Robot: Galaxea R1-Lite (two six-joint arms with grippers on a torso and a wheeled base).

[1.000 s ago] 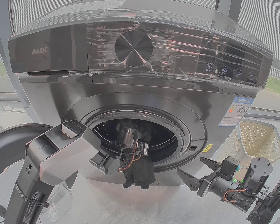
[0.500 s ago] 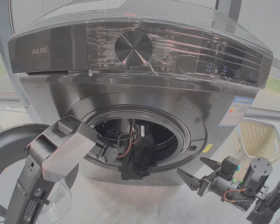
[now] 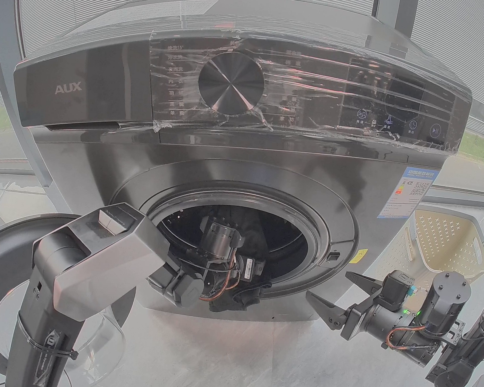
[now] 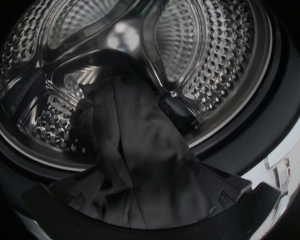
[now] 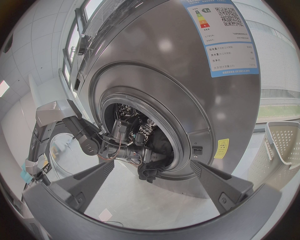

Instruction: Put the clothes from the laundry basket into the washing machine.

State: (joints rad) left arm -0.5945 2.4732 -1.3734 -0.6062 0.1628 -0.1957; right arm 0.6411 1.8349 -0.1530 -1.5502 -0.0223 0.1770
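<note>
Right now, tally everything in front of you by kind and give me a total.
Washing machine: 1
Black garment: 1
Laundry basket: 1
Hands: 2 (left hand, right hand)
Total: 5

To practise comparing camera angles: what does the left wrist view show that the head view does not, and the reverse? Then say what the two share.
Left wrist view: the perforated drum wall and a raised paddle inside it, with the left gripper open, a finger on either side of the black garment.
Head view: the control dial, the open door on the robot's left, the laundry basket on its right, and the open right gripper.
Shared: the black garment spilling over the lower rim of the washing machine opening.
</note>
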